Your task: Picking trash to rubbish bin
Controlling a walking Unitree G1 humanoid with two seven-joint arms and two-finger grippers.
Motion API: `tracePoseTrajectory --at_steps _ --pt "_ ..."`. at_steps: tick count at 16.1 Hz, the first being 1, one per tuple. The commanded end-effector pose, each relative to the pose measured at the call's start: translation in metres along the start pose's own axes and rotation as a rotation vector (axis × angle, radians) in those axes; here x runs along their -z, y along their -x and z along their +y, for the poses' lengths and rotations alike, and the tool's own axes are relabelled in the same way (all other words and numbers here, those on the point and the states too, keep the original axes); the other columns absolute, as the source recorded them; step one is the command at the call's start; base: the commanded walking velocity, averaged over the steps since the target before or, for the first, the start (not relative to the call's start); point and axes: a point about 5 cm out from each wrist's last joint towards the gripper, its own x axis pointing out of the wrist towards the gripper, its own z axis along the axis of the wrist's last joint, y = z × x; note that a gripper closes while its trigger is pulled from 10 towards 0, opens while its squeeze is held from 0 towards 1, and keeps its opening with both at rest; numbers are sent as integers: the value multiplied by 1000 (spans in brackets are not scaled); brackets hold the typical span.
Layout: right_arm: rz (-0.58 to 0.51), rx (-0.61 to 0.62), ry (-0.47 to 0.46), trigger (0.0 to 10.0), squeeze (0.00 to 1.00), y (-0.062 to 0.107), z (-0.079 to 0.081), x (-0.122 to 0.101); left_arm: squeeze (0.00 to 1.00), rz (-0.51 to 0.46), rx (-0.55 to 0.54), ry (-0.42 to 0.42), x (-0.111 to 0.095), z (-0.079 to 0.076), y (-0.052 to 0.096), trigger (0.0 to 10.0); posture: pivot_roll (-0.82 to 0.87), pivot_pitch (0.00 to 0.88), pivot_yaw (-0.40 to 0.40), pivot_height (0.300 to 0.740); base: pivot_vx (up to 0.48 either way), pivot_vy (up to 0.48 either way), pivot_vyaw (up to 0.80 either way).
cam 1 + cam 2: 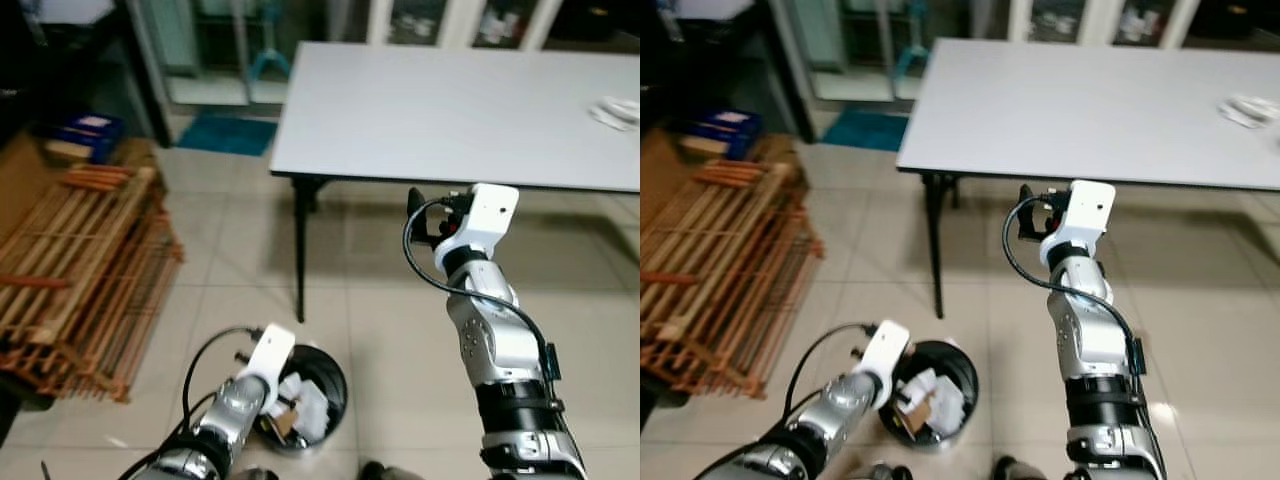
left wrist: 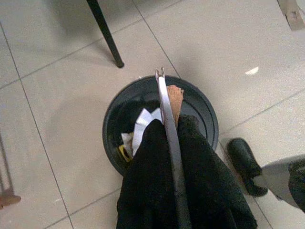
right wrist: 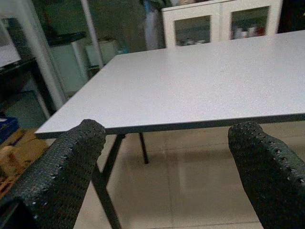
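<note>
Two end effectors are seen. At the left end effector (image 2: 167,143), the black fingers are pressed together on a thin flat silvery piece of trash (image 2: 164,102), which is held directly above the open mouth of the rubbish bin (image 2: 202,112). At the right end effector (image 3: 167,167), the two fingers (image 3: 62,167) are spread wide with nothing between them; it is raised in front of the near edge of the bench (image 1: 430,110) and pointed towards it.

One bin is counted, round and black, set on the floor (image 1: 400,330) just beside one dark bench leg (image 1: 299,250). Crumpled white paper (image 1: 312,405) and a brown scrap (image 2: 175,98) are contained in it. One further piece of white trash (image 1: 615,112) is seen lying on the far right part of the bench top.

One bench is present, with a pale grey top. The floor is laid with light beige tiles. One stack of wooden slatted frames (image 1: 75,270) is piled to the robot's left, with blue items (image 1: 85,130) behind it. White glass-fronted cabinets (image 3: 214,26) are placed against the far wall. A dark shoe-like shape (image 2: 243,162) is visible on the floor just beside the bin.
</note>
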Motion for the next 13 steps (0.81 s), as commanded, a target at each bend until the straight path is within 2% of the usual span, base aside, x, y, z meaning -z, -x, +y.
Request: tracePoseTrajectory --at_steps 1,3,4,5,6,13 --pt "-7 3 3 10000 0 0 -2 -4 0 19 -15 28 4 1 0 10000 -64 85 0 740 0 0 0" --pt "-5 1 6 10000 0 1 -2 -4 0 38 -16 62 8 0 1 10000 -62 88 -6 740 0 0 0" --pt "-3 -3 5 10000 0 1 0 -4 0 42 -25 51 8 1 1 10000 -59 91 -7 740 0 0 0" --pt "-1 -5 5 10000 0 1 0 -4 753 48 -46 44 9 3 1 10000 -58 91 -7 740 0 0 0" --pt "-1 -6 5 10000 0 1 1 -4 1000 51 -56 44 9 4 1 10000 -59 93 -6 740 0 0 0" --pt "3 6 3 10000 0 4 -2 -3 1000 33 -112 34 3 11 0 10000 -68 100 1 740 0 0 0"
